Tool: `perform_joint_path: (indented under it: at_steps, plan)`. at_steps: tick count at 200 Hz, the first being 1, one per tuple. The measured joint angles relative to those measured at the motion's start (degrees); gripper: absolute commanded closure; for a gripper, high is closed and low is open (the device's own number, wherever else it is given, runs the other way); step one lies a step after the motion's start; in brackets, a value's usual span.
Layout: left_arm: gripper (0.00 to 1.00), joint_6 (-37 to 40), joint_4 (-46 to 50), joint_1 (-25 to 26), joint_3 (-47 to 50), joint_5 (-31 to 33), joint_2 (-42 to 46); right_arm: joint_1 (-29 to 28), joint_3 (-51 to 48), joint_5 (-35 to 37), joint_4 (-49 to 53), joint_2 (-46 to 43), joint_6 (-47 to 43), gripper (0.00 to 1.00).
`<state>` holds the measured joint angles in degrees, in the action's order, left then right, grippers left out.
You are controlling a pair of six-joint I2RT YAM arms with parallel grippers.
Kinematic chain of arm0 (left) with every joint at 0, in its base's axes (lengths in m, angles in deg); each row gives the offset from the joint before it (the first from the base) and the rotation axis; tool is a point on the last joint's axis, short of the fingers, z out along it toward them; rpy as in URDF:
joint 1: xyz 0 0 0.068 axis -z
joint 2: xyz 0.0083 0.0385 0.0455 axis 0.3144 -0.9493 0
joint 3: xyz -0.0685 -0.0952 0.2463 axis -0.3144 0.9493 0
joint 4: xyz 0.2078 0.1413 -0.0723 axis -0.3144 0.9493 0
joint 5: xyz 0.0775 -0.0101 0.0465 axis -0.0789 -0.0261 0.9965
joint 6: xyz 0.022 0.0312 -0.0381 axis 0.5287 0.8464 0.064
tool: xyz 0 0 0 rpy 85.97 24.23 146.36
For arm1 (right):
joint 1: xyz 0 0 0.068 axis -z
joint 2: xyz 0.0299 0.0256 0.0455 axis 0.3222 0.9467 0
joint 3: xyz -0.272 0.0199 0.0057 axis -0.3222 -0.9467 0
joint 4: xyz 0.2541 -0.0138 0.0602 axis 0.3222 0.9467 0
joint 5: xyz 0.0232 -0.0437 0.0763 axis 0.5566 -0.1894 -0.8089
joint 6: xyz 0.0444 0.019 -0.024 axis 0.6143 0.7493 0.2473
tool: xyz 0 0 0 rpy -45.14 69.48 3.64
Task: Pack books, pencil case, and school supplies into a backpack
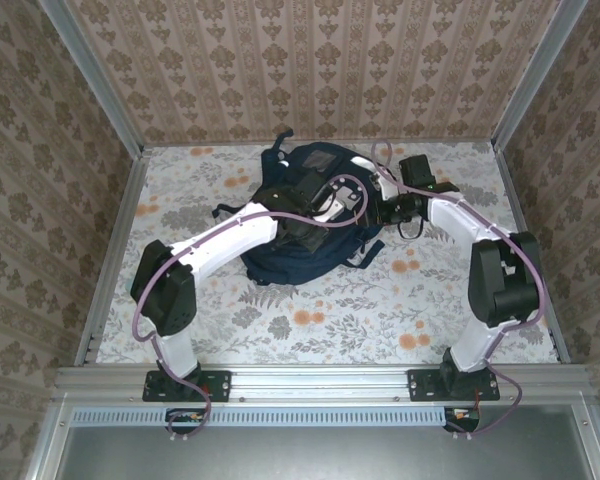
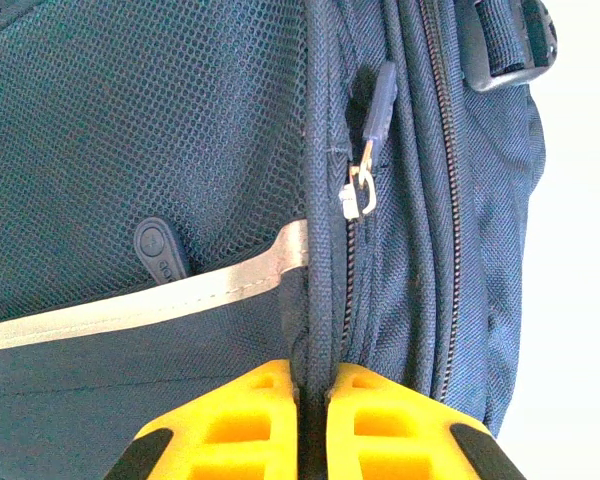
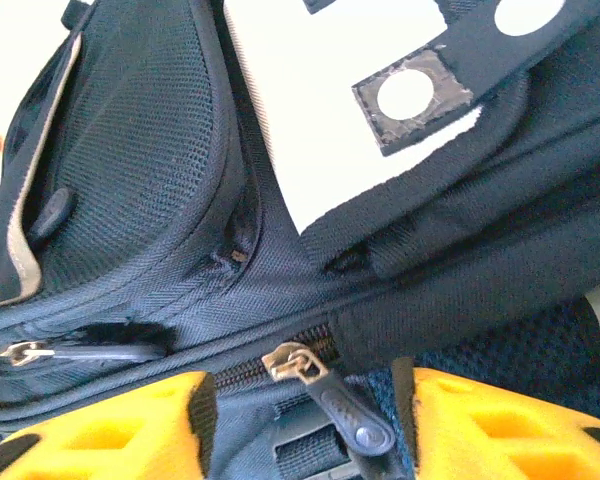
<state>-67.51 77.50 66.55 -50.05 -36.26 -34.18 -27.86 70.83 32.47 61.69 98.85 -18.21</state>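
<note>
- Backpack: navy, lying on the floral surface, toward 12 o'clock from the arm bases. The overhead view gives us its whole outline; the wrist views give fabric detail at close range.
- Left arm: reaches the backpack from 8 o'clock and covers part of its top.
- Right arm: reaches the backpack from 4 o'clock.
- Left claw: yellow fingers closed together, pinching a corded seam of the backpack.
- In the left wrist view we list:
  - a silver zip slider at 1 o'clock from the claw;
  - a mesh pocket at 10 o'clock;
  - a pale grey strip under the mesh;
  - a dark buckle at 1 o'clock, far corner.
- Right claw: fingers spread apart, gripping nothing. A dark zip pull lies in the gap between them.
- In the right wrist view we list:
  - a white patch at 12 o'clock;
  - a grey patch with a white circle, at 1 o'clock;
  - a second pull at 9 o'clock.
</note>
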Motion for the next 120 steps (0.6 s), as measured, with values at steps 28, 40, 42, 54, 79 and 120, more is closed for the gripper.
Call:
perform_joint_path:
  at_steps: [28, 40, 42, 54, 79, 120]
  plan:
    - [0.91, 0.1, -0.2, 0.0, 0.1, -0.2, 0.1, 0.0, 0.7, 0.0, 1.6, 1.7, -3.1, 0.5]
    - [0.91, 0.1, -0.2, 0.0, 0.1, -0.2, 0.1, 0.0, 1.1, 0.1, 2.9, 2.4, -4.5, 0.46]
    - [0.91, 0.1, -0.2, 0.0, 0.1, -0.2, 0.1, 0.0, 1.2, 0.1, 3.3, 2.5, -4.9, 0.46]
    - [0.91, 0.1, -0.3, 0.0, 0.1, -0.2, 0.1, 0.0, 1.9, 0.0, 4.7, 3.3, -6.3, 0.44]
    - [0.91, 0.1, -0.3, -0.1, 0.1, -0.5, 0.1, 0.0, 3.3, -0.9, 7.1, 4.7, -9.2, 0.55]
    - [0.91, 0.1, -0.4, -0.3, 0.1, -0.8, 0.1, 0.0, 3.6, -1.6, 7.6, 4.7, -10.3, 0.84]
